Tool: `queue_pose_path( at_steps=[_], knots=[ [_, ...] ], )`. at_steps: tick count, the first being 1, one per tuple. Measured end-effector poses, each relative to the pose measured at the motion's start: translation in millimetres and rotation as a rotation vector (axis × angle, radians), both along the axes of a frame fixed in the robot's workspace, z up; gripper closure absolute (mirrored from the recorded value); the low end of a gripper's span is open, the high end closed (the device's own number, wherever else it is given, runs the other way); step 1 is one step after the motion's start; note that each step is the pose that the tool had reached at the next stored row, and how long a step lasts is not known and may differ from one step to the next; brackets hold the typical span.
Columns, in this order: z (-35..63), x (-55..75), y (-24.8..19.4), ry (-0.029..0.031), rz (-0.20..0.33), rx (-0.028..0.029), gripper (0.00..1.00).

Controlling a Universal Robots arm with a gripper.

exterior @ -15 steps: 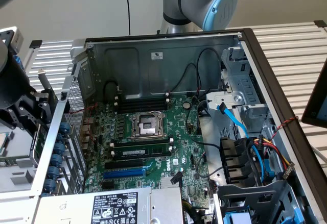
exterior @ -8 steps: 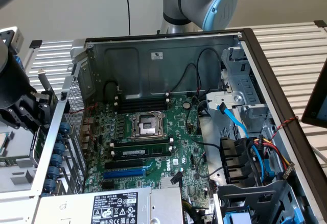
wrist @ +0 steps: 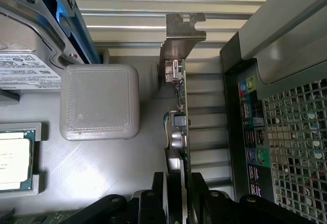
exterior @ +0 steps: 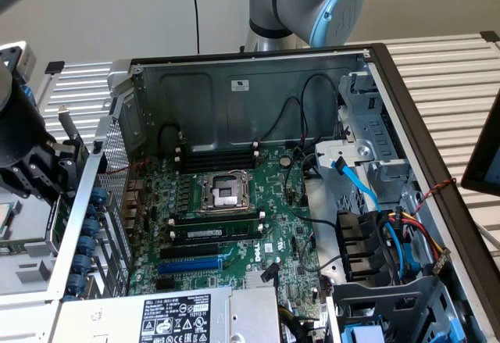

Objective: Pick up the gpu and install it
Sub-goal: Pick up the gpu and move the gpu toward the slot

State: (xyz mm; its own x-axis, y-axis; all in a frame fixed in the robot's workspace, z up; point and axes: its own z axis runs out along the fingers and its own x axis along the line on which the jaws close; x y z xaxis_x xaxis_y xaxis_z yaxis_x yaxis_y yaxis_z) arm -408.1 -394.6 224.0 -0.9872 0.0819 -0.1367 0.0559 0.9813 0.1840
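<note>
— Where is the gpu (wrist: 180,113)?
— Beside the case (wrist: 288,147), outside it. My gripper (wrist: 178,185) clamps one end; that end is hidden. I see it edge-on, only the silver bracket (wrist: 182,35) is clear.

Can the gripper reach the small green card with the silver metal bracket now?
Likely yes: the gripper straddles the small green gpu card, its black fingers seemingly closed on it, nothing between.
</note>
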Motion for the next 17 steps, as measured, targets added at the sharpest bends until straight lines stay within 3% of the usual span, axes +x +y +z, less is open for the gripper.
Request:
queue_pose_path(
  at_steps=[7,10,17],
  knots=[
    [-2.2,0.0,-0.2,0.0002,-0.003,-0.0001,0.65],
    [-2.2,0.0,-0.1,0.0002,-0.003,-0.0002,0.73],
    [-2.4,-0.4,-0.1,0.0004,-0.003,0.0001,0.73]
  ],
)
